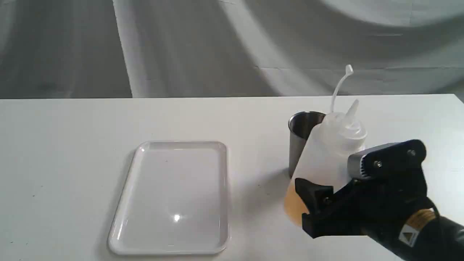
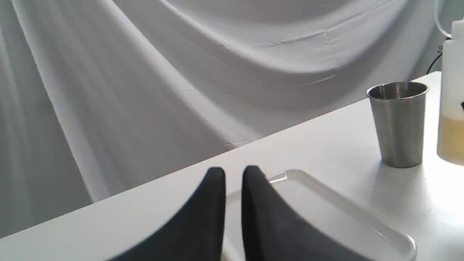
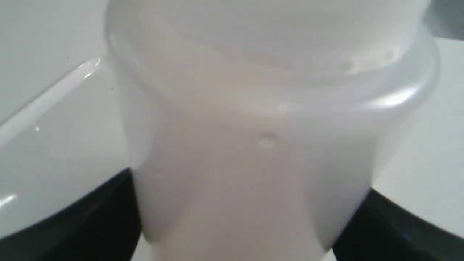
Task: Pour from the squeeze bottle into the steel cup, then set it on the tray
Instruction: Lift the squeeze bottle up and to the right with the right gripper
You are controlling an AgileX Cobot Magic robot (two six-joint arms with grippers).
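Note:
The squeeze bottle (image 1: 322, 159) leans with its nozzle up and its cap strap curling above it, amber liquid pooled at its base. My right gripper (image 1: 335, 177) is shut on the bottle's middle, one black finger on each side. The bottle fills the right wrist view (image 3: 253, 145). The steel cup (image 1: 302, 134) stands upright just behind the bottle, partly hidden by it; it shows whole in the left wrist view (image 2: 398, 123), beside the bottle (image 2: 452, 123). The white tray (image 1: 174, 195) lies flat to the left. My left gripper (image 2: 233, 172) hovers near the tray (image 2: 326, 214), shut on nothing.
A white table (image 1: 72, 145) carries everything, and a grey cloth backdrop (image 1: 181, 47) hangs behind its far edge. The right arm's black body (image 1: 391, 203) comes in from the lower right corner. The left arm does not show in the exterior view.

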